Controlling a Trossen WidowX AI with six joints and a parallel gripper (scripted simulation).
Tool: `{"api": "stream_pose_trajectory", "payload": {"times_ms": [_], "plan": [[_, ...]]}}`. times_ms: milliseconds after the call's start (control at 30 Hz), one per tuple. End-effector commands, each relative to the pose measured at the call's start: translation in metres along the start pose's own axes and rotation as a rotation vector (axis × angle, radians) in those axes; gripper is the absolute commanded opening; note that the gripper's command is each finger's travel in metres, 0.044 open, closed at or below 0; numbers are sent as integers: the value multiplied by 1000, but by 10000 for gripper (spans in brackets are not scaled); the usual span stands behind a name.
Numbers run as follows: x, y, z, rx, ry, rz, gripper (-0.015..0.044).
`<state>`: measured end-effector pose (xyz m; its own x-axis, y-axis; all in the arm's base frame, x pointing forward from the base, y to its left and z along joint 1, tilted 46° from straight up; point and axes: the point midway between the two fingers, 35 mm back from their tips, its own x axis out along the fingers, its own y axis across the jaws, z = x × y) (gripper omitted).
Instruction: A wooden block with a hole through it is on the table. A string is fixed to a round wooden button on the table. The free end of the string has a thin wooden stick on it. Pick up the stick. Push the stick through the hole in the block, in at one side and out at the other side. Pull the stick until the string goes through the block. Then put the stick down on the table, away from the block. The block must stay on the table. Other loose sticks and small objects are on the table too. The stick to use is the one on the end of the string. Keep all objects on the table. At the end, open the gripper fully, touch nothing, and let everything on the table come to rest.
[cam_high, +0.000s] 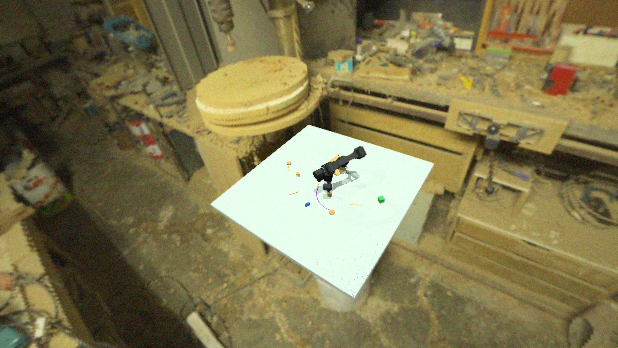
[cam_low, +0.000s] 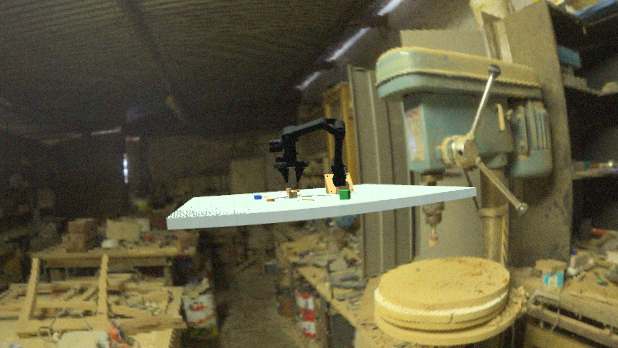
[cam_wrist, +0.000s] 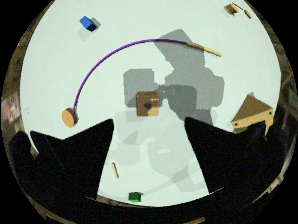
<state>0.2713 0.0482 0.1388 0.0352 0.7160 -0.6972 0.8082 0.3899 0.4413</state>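
My gripper is open and empty, above the table and the wooden block. The small brown block sits on the table with a dark spot on it, perhaps the hole. The round wooden button lies left of the block in the wrist view. A purple string curves from it around the far side of the block to the pale thin stick, which lies on the table at upper right in the wrist view. The string is outside the block.
A blue block, a green block and loose sticks lie around. Small wooden pieces lie farther off. A wooden bracket stands by the arm's base.
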Motion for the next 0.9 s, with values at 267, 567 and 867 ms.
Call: {"api": "stream_pose_trajectory", "payload": {"times_ms": [267, 567, 867], "plan": [[-1, 1, 1, 7, -4, -2, 240], [8, 1, 2, 7, -5, -2, 240], [23, 2, 2, 6, -6, -2, 240]]}}
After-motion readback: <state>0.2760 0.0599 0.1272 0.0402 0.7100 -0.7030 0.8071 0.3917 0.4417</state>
